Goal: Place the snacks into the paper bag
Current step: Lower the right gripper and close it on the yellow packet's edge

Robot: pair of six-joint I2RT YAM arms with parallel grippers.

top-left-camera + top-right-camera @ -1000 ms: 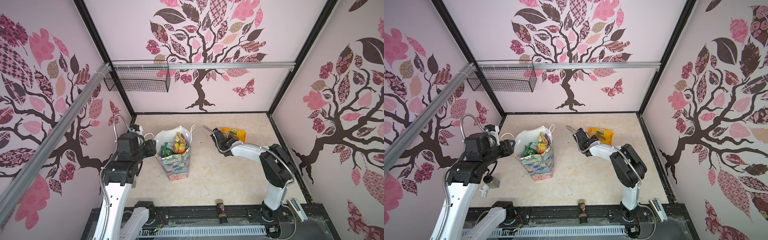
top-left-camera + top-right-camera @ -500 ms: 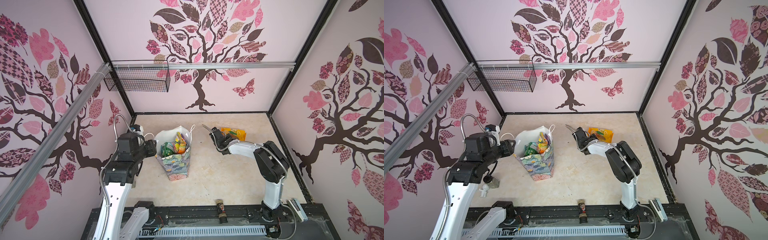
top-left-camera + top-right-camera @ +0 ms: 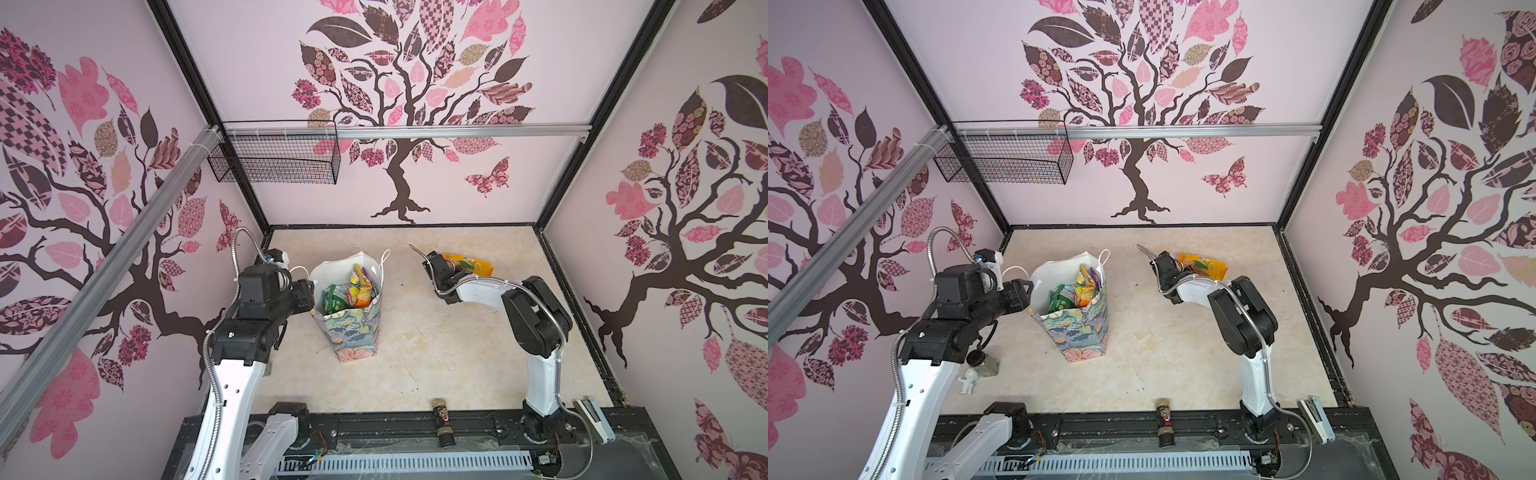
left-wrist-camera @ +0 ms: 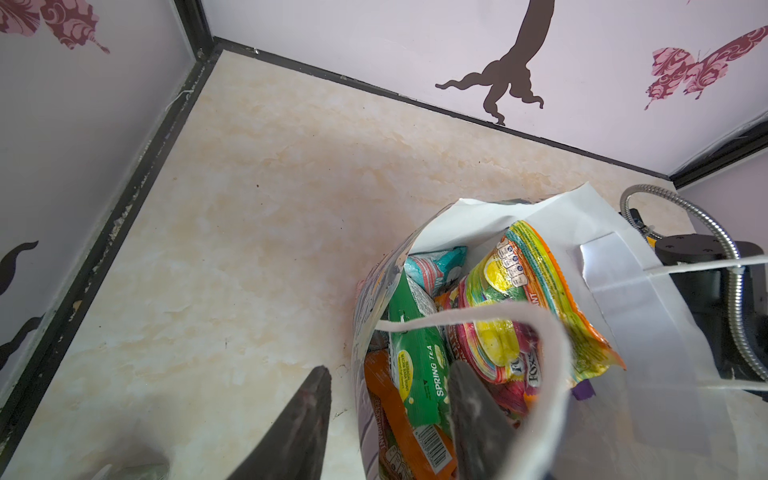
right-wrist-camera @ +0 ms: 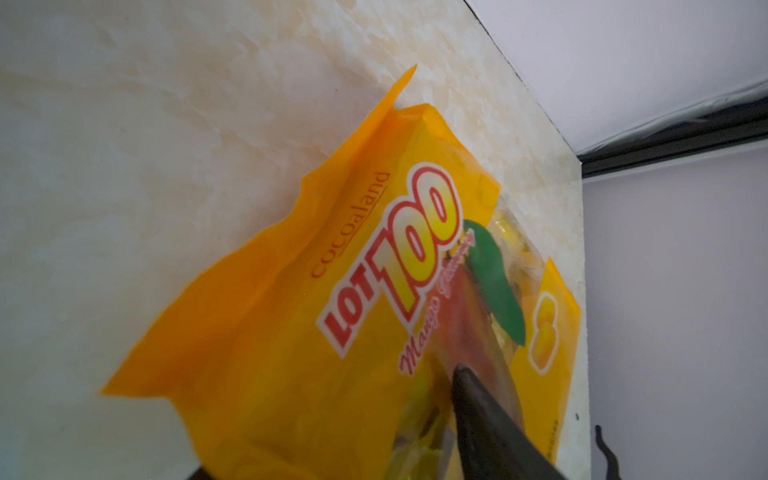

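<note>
Straddling the paper bag (image 4: 644, 311) rim, the left gripper (image 4: 390, 368) is seen half open, gripping nothing. The "cocoaland LOT100" packet (image 5: 291, 311) is flanked by the right gripper (image 3: 455, 266), closure undeterminable.

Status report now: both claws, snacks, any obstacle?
Left claw open, astride the paper bag wall. Right claw at the yellow packet, one finger on top; grip unclear. Other snacks in bag. Nothing between packet and bag.

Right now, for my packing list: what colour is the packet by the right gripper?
Orange-yellow packet; clearest in the right wrist view.
</note>
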